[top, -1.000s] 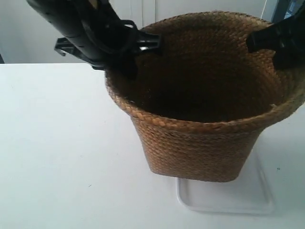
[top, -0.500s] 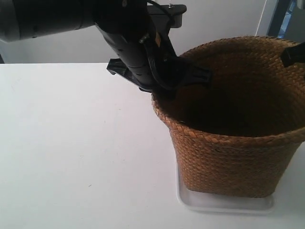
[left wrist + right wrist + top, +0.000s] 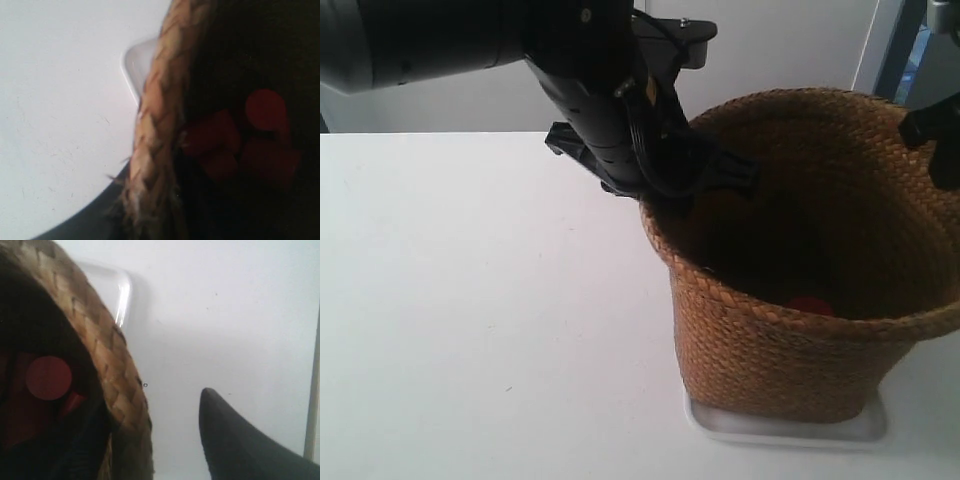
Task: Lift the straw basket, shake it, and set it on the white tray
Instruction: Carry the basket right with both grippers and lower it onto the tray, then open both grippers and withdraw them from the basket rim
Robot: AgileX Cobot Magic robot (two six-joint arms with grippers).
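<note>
The straw basket (image 3: 800,350) stands upright on the white tray (image 3: 790,428), covering most of it. The arm at the exterior view's left reaches down onto the basket's near-left rim (image 3: 692,195). In the left wrist view my left gripper (image 3: 150,220) is shut on the braided rim (image 3: 160,125), with a dark finger outside it. In the right wrist view my right gripper (image 3: 155,435) straddles the rim (image 3: 112,385). It is open, and its outer finger (image 3: 235,440) stands apart from the straw. Red pieces (image 3: 810,305) lie inside the basket.
White tabletop (image 3: 470,320) stretches to the left of the basket. The tray's corner (image 3: 137,62) shows beside the rim in the left wrist view, and another tray corner (image 3: 107,285) in the right wrist view. The arm at the exterior view's right (image 3: 932,140) hangs by the far-right rim.
The basket, held tilted above the table a second ago, has moved right and down and now stands level on the tray. The arm at the exterior view's left followed it.
</note>
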